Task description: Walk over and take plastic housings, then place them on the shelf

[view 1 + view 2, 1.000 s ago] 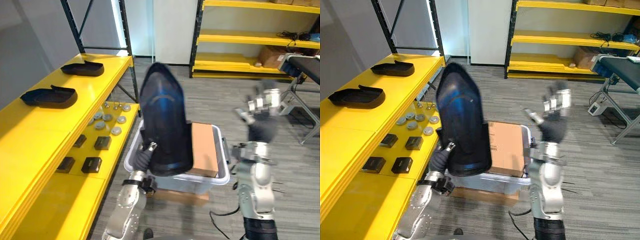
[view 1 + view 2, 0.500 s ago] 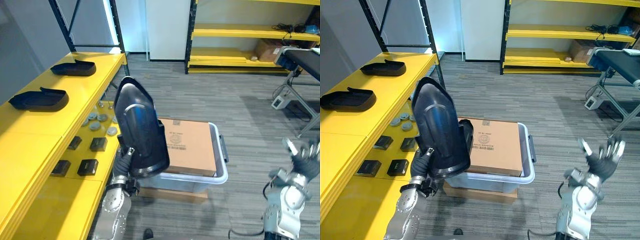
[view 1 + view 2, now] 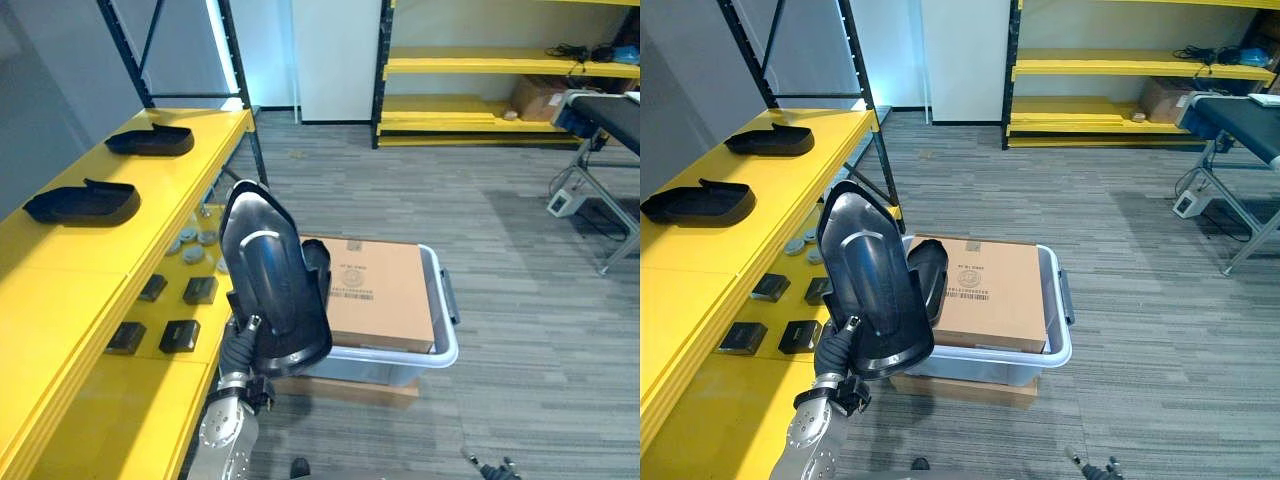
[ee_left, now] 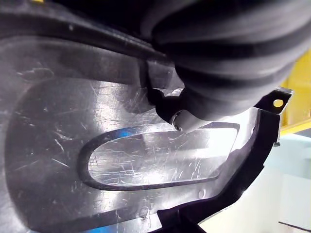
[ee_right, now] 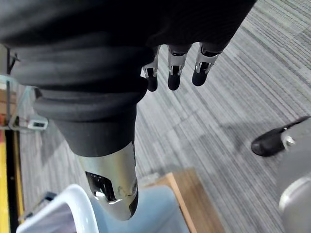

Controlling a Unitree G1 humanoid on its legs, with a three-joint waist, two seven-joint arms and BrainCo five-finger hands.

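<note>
Looking down, we find our left hand (image 3: 243, 345) gripping a black plastic housing (image 3: 268, 275) and holding it upright in the air, glossy face toward us and narrow end up. Our thumb (image 3: 253, 322) is pressed onto that face near the lower rim. The fingers lie behind the shell, so we cannot tell how they sit. In the left wrist view the same scratched, shiny surface (image 4: 121, 160) runs right up against the hand's dark cover.

The housing hangs between the yellow shelf (image 3: 60, 300) on our left and a grey tub (image 3: 447, 345) on our right, resting on neither. A cardboard box (image 3: 385, 290) lies in the tub. A dark rounded piece (image 3: 316, 268) shows just behind the held shell at the box's edge, and we cannot tell whether it is a separate part.

On the shelf's top level lie two more housings (image 3: 82, 203), well apart from each other, the farther one (image 3: 150, 140) near the black upright. On the lower level sit small black boxes (image 3: 200, 290) and a cluster of grey discs (image 3: 195, 245).

Our right hand (image 5: 174, 73) hangs over the grey carpet (image 5: 218, 131), its fingers spread wide open, holding nothing
</note>
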